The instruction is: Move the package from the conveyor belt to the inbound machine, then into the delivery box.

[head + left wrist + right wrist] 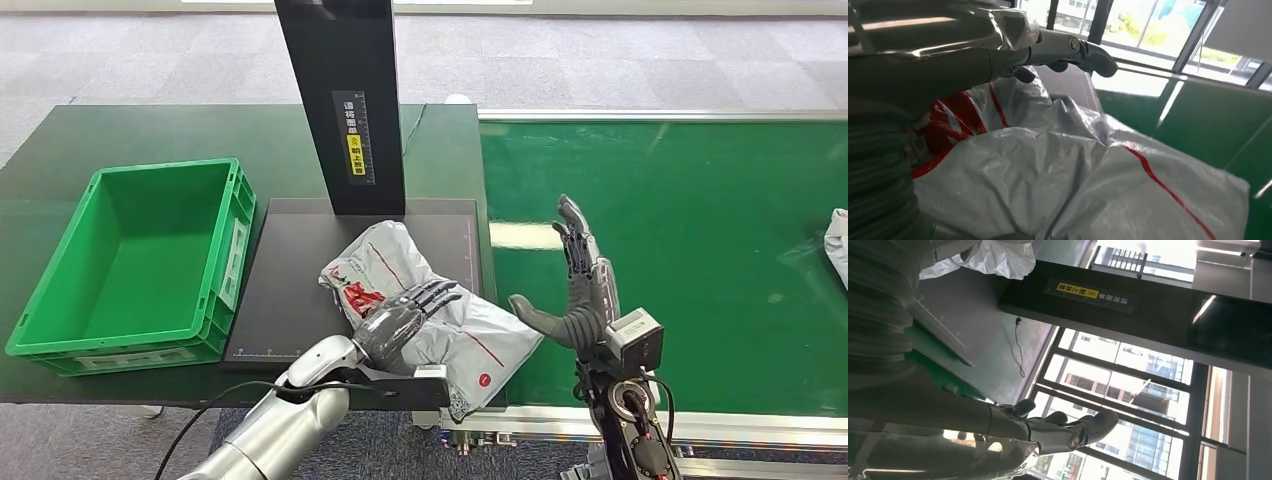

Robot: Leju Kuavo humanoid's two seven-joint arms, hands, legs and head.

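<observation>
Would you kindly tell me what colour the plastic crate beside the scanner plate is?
The rectangular plastic crate is bright green, clearest in the head view.

A parcel-sorting station set up in an office-like hall; a green conveyor belt runs beside a dark table carrying a black scanning machine and a green crate; grey carpet tiles; tall windows face city buildings.

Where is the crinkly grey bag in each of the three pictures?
Head view: the bag lies low in the middle on the black plate, under the left hand.
Left wrist view: the bag takes up most of the picture, below the fingers.
Right wrist view: a corner of the bag at the top.
Shared landmark: the black post with its yellow label.
</observation>
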